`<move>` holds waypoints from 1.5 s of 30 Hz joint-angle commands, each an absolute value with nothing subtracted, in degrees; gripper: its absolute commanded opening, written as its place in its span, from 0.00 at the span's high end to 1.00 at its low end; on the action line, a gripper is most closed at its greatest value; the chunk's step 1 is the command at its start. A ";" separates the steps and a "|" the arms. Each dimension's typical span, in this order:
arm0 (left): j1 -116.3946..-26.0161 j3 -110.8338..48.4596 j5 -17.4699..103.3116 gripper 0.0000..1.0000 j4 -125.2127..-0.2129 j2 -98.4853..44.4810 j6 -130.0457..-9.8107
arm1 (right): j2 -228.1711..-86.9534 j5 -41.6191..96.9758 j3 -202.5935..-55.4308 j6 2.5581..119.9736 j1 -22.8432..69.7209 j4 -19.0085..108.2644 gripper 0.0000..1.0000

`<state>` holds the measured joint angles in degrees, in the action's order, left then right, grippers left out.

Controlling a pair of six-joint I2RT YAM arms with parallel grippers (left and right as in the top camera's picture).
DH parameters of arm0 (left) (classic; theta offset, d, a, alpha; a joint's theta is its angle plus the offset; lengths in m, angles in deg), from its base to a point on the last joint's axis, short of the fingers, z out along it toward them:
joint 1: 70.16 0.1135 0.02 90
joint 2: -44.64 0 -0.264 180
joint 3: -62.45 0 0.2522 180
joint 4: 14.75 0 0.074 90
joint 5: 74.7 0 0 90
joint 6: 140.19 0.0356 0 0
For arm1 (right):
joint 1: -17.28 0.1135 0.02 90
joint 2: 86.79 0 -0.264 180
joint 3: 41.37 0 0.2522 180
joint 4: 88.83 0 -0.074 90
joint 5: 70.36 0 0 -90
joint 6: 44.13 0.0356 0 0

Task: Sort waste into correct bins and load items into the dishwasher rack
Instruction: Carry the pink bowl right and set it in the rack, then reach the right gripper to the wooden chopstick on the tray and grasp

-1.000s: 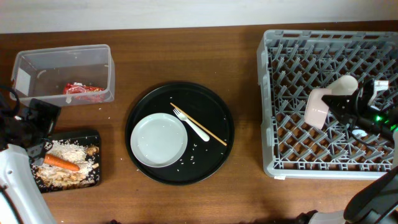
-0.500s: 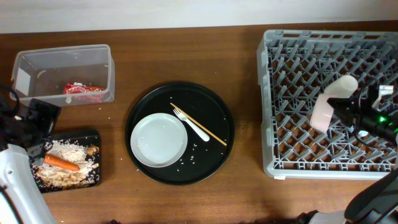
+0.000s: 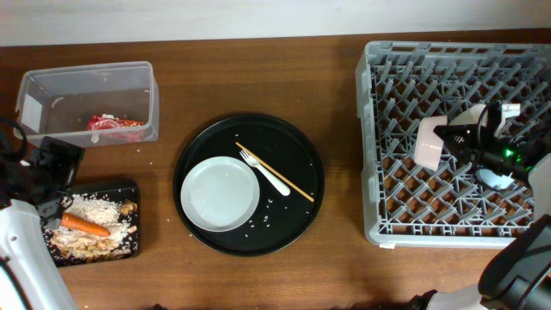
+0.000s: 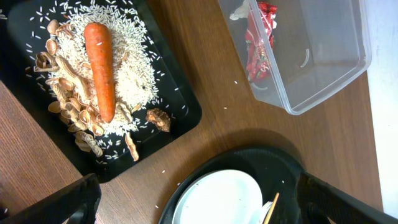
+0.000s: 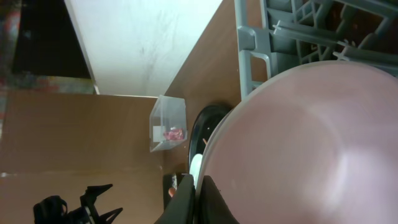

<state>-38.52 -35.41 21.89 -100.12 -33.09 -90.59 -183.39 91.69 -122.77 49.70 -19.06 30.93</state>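
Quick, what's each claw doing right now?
Left claw: open, holding nothing.
Right claw: closed on the pinkish-white bowl rim, over the dishwasher rack.

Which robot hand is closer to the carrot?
Left. The left gripper hovers beside the black tray with the carrot; the right gripper is far across the table, holding the bowl over the rack.

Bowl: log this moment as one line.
right gripper: shut on pinkish-white bowl | bowl: on edge, over dishwasher rack | left gripper: open
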 commanded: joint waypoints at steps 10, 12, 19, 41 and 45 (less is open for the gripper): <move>-38.21 -35.41 21.46 0.01 -100.19 -32.89 -91.32 | -184.52 83.82 -122.68 50.88 -26.89 26.30 0.90; -38.21 -35.41 21.46 0.01 -100.19 -32.89 -91.32 | -184.50 83.40 -123.17 50.86 -27.06 25.32 0.83; -38.21 -35.41 21.46 0.01 -100.21 -32.89 -91.32 | -183.30 69.76 -136.59 50.86 -27.06 10.50 0.50; -38.21 -35.41 21.46 0.01 -100.19 -32.89 -91.32 | -174.27 52.98 -165.02 50.60 -22.14 -12.45 0.00; -38.21 -35.41 21.46 0.01 -100.19 -32.89 -91.32 | -174.29 52.32 -165.02 48.46 -10.84 -12.19 0.01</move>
